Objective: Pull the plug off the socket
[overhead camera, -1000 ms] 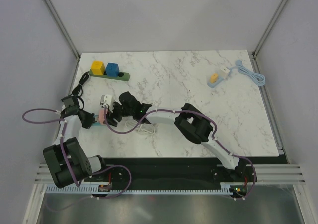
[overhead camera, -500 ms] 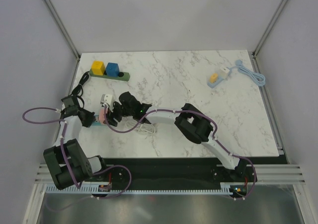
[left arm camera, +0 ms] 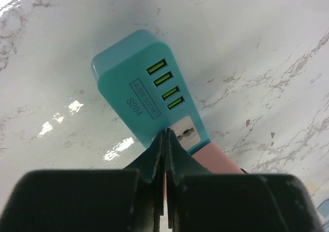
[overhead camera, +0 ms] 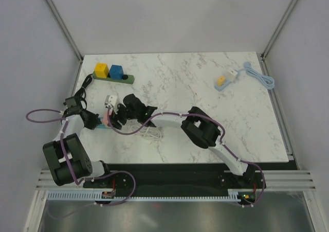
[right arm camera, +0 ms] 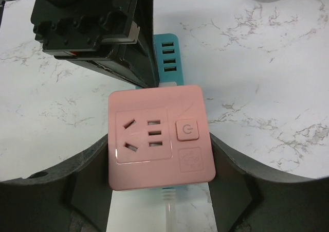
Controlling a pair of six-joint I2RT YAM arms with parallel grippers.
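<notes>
A pink socket cube sits between my right gripper's fingers, which are closed against its two sides. A teal adapter with green USB ports is joined to the cube's far side. In the left wrist view, my left gripper is shut, its tips touching the teal adapter near its white outlet face, with the pink cube behind. In the top view both grippers meet at the pink cube at the table's left: the left gripper and the right gripper.
A white camera on the right gripper sits just beyond the cube. A green power strip with a yellow and a blue plug sits at the back left, its black cord running near the left arm. A yellow plug with a light blue cable lies at the back right.
The left arm's lower link has swung left and its gripper has shifted slightly up the table. The right gripper and the pink cube have moved slightly with it.
</notes>
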